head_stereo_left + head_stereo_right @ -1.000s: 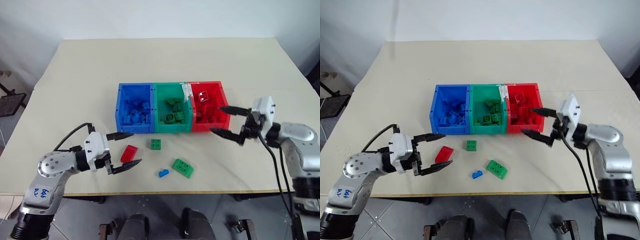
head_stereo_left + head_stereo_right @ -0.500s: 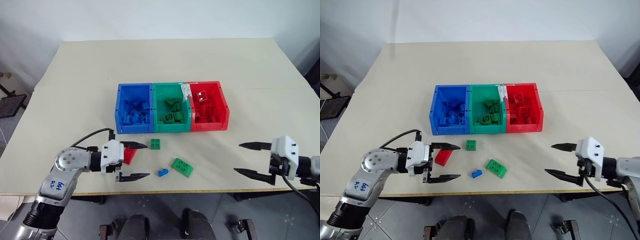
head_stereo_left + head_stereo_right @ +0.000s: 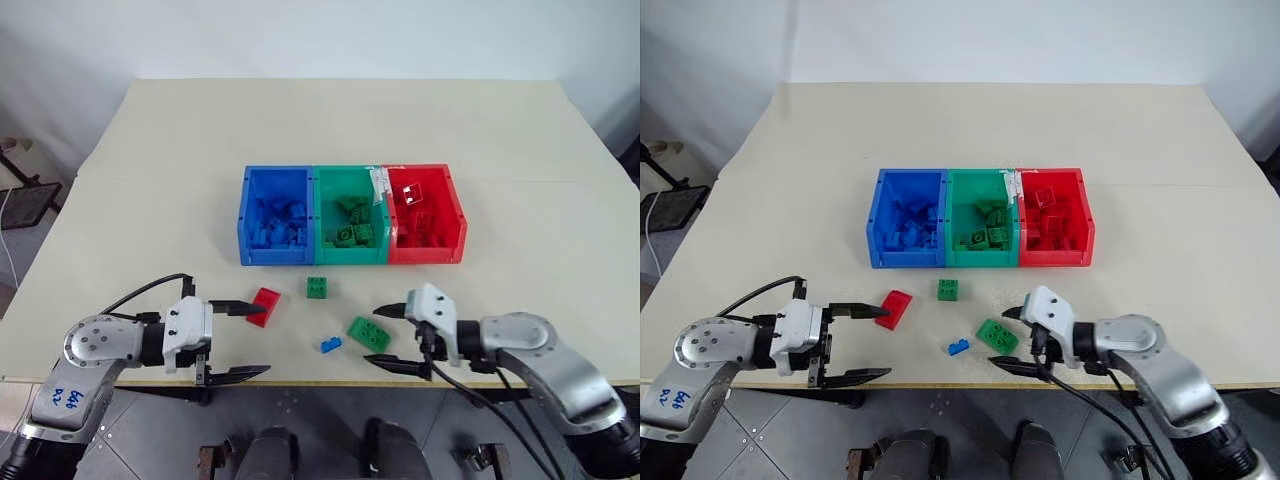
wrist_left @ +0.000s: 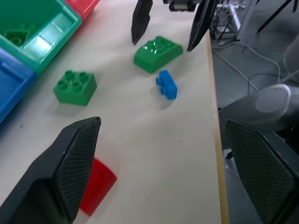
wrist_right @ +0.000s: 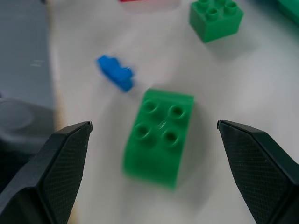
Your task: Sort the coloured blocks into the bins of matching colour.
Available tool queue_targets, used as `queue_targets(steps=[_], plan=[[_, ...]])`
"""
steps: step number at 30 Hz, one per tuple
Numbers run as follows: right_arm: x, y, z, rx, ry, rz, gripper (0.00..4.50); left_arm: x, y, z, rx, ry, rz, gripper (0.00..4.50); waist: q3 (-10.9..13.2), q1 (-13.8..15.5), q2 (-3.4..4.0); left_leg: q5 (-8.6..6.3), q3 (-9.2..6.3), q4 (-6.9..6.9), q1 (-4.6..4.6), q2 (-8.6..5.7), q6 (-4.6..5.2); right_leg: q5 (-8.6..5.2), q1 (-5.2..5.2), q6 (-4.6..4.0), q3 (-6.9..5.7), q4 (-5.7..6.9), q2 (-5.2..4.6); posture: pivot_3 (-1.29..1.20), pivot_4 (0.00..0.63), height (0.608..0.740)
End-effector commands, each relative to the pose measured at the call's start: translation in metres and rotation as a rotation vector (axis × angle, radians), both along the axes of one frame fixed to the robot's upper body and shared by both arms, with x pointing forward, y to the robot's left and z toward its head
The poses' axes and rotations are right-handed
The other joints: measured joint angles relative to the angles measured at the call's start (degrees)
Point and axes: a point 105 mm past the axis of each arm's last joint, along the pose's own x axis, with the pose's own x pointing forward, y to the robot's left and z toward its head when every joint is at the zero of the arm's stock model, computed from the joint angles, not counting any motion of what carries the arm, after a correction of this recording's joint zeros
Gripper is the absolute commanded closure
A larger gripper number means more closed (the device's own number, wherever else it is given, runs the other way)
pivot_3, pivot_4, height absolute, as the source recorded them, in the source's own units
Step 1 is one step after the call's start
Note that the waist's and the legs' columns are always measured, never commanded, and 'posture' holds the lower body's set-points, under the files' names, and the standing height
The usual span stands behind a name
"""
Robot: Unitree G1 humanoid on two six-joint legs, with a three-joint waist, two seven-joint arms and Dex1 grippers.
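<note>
Four blocks lying loose on the table, both tools open around their targets

The oblong green block (image 3: 368,333) is lying near the table's (image 3: 150,180) near edge, with the right tool (image 3: 389,338) gaping wide on either side of it and holding nothing, apparently lining up to pinch it. Just left of it is sitting the small blue block (image 3: 328,345); farther off, the square green block (image 3: 317,287); left again, the red block (image 3: 264,304), with the left tool (image 3: 240,340) spread fully beside it, empty, one finger tip at its edge. The bins (image 3: 350,258) are standing farther back, blue left, green middle, red right, each already holding blocks. The left tool's finger is covering part of the red block in its wrist view.
</note>
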Motion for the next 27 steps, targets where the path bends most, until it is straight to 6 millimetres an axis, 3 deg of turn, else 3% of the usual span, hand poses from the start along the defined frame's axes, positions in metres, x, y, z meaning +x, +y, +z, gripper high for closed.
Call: queue_targets(steps=[1,5,9,14,18,23,27], plan=[[0.006,0.002,-0.002,-0.039,-0.061,-0.009,0.41,-0.001,0.002,0.008,0.013,-0.059,0.009,0.0,0.0,-0.1,-0.02,0.0,0.01,-0.01,0.0,0.0,0.01,0.0,-0.01,0.0,0.0,0.0,0.0,0.0,0.15,0.74],[0.015,-0.003,-0.002,-0.049,-0.081,-0.024,1.61,0.0,0.003,0.01,0.011,-0.074,0.019,0.0,0.0,-0.1,-0.04,0.0,0.03,-0.01,0.02,0.0,0.01,0.0,0.0,0.0,0.0,0.02,0.0,0.0,0.15,0.74],[0.023,-0.005,0.01,-0.017,-0.125,0.003,2.98,0.007,0.003,0.015,-0.015,-0.105,0.044,0.0,0.0,-0.1,-0.04,-0.01,0.03,0.0,0.02,0.0,0.02,0.0,0.0,0.0,0.0,0.02,0.0,0.0,0.15,0.74],[0.031,-0.006,0.04,0.116,-0.175,0.064,3.01,0.017,-0.002,0.024,-0.141,-0.125,0.151,0.0,0.0,-0.2,-0.05,-0.02,0.04,0.0,0.02,0.01,0.04,0.0,0.0,0.0,0.0,0.03,0.0,0.0,0.15,0.74],[0.063,0.001,0.084,0.282,-0.237,-0.042,3.01,0.031,0.009,0.036,-0.272,-0.169,0.337,0.0,0.0,-0.7,-0.05,-0.01,0.03,0.01,0.05,0.04,0.03,0.01,-0.01,0.0,-0.01,0.11,0.01,0.0,0.15,0.74],[0.109,0.007,0.122,0.26,-0.37,-0.132,3.01,0.034,0.031,0.038,-0.343,-0.184,0.528,0.0,0.0,-1.6,-0.05,-0.02,-0.02,-0.03,0.08,0.05,0.0,0.01,-0.03,0.0,-0.03,0.19,0.02,0.0,0.15,0.74],[0.126,0.015,0.125,0.254,-0.373,-0.138,3.01,0.031,0.034,0.037,-0.342,-0.185,0.549,0.0,0.0,-1.5,-0.07,-0.02,-0.05,-0.1,0.07,0.04,0.0,0.01,-0.06,0.0,-0.07,0.17,0.01,0.0,0.15,0.74]])
